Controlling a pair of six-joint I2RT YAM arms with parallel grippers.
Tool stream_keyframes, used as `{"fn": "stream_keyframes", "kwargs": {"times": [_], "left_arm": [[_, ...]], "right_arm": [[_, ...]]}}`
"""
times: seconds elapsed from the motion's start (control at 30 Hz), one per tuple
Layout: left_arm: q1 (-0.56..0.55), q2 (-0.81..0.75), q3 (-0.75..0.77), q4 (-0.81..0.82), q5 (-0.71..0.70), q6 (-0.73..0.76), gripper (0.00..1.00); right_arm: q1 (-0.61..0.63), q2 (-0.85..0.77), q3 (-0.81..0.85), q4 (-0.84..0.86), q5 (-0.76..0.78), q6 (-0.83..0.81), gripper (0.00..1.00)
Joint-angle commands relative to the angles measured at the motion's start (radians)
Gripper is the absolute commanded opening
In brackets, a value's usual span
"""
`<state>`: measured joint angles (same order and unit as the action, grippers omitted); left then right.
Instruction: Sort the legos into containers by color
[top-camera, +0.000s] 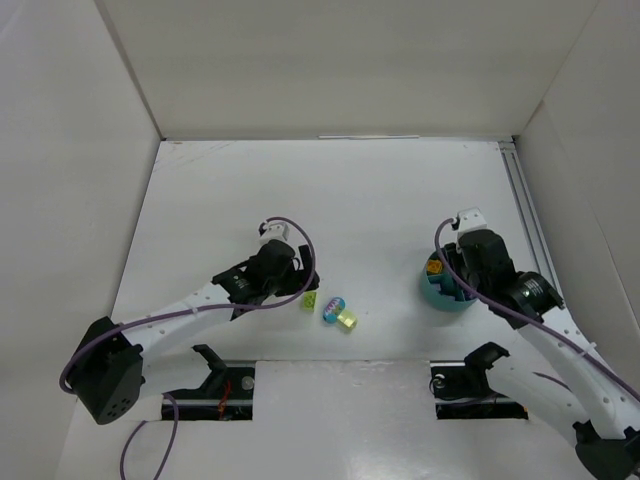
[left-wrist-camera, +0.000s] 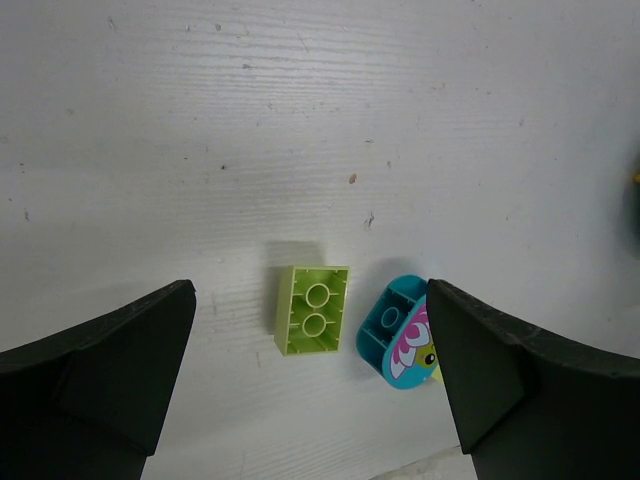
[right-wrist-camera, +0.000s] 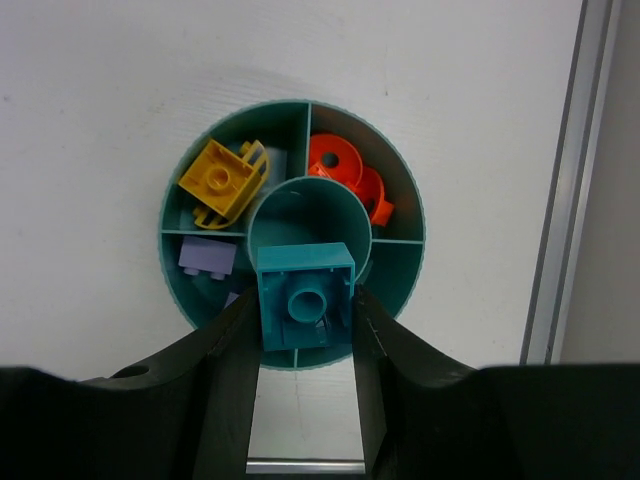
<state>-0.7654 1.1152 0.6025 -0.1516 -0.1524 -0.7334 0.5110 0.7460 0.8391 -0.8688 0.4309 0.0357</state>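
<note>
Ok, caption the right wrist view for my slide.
Right fingers grip a teal brick over the divided teal bowl holding a yellow brick, orange pieces and a purple brick.

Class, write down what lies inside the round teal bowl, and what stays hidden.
Yellow brick in the upper-left wedge, orange pieces upper-right, a lavender brick left; the round centre looks empty. The teal brick in front covers the nearest part.
</note>
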Motion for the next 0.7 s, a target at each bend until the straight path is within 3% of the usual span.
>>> {"fn": "stream_keyframes", "kwargs": {"times": [0.0,0.2,0.4,0.67], "left_arm": [[0.003,0.003,0.025,0.032,0.016,0.031,0.99],[0.003,0.003,0.025,0.032,0.048,0.049,0.99],[0.003,0.012,0.025,0.032,0.066,0.049,0.99],[0.003,0.023,0.025,0.032,0.086,0.069,0.99]], "right_arm": [[-0.025,0.044,0.015,-0.033,0.017,0.027,0.29],[-0.035,0.090,0.015,-0.012,0.048,0.027,0.32],[-0.057,0.081,0.006,-0.012,0.057,0.027,0.47],[-0.057,0.081,0.006,-0.002,0.057,0.015,0.59]]}}
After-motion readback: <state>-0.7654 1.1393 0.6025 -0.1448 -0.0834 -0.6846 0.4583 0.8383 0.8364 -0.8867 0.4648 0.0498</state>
